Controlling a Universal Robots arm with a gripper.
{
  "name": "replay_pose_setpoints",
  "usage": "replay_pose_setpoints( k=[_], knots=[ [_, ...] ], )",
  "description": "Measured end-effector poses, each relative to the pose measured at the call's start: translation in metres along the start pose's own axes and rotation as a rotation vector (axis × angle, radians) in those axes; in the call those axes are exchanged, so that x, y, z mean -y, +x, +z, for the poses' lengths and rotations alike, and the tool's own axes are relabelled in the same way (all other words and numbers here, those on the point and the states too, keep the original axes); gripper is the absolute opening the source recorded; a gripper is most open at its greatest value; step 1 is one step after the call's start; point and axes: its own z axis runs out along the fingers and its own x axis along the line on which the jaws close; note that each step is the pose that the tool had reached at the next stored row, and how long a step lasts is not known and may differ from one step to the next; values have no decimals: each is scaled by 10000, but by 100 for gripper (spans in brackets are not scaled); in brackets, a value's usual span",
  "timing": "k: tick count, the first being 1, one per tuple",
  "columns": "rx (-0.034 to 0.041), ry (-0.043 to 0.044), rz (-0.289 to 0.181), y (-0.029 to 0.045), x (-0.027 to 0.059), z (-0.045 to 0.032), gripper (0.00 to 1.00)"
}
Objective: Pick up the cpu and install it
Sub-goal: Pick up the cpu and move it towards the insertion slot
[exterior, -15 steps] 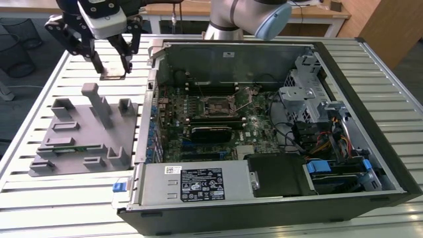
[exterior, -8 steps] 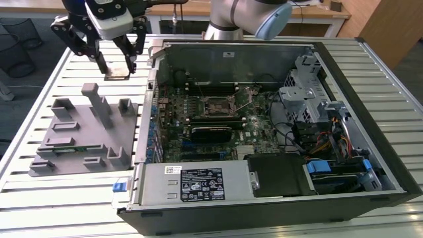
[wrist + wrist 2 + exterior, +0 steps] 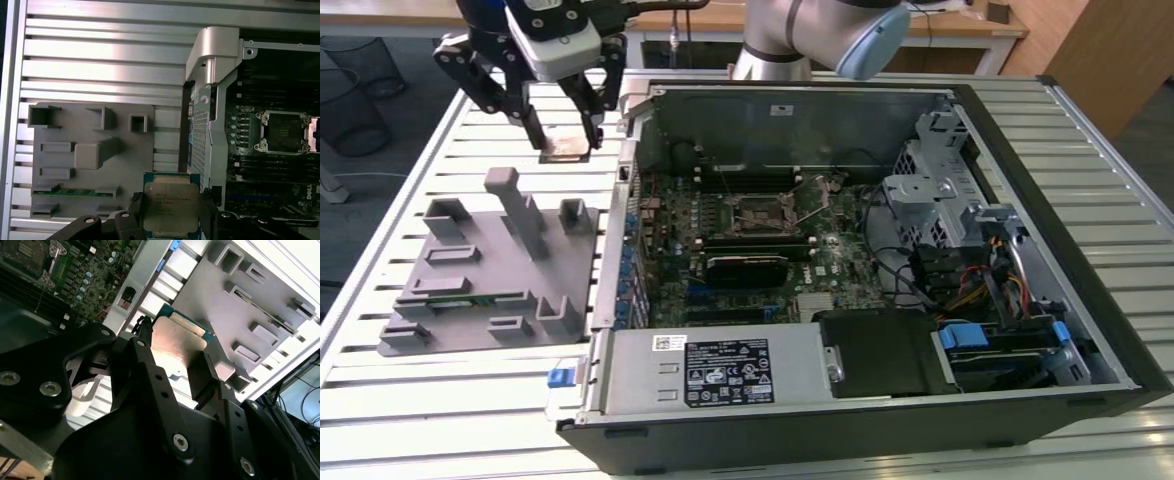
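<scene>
While gripper [image 3: 568, 138] hangs over the slatted table [image 3: 440, 410] just outside the open case [image 3: 881, 432] | fingers clamped on 2 opposite edges of cpu [image 3: 171, 205], flat, lid up | empty socket [image 3: 761, 212] sits inside case, toward exterior view's right of cpu, well apart

Your black two-fingered gripper [image 3: 566, 138] points downward, fingers [image 3: 144, 351] pinching the flat square silver-topped cpu [image 3: 171, 206] between them by opposite edges; your silver-grey jointed arm [image 3: 787, 35] rises beside the claw.
</scene>
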Motion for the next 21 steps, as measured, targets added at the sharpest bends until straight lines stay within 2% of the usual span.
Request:
replay_pose_setpoints(
  k=[15, 21],
  knots=[
    [0, 0, -1, -124, 6, 18, 53],
    [0, 0, 0, -208, 10, 24, 53]
  ],
)
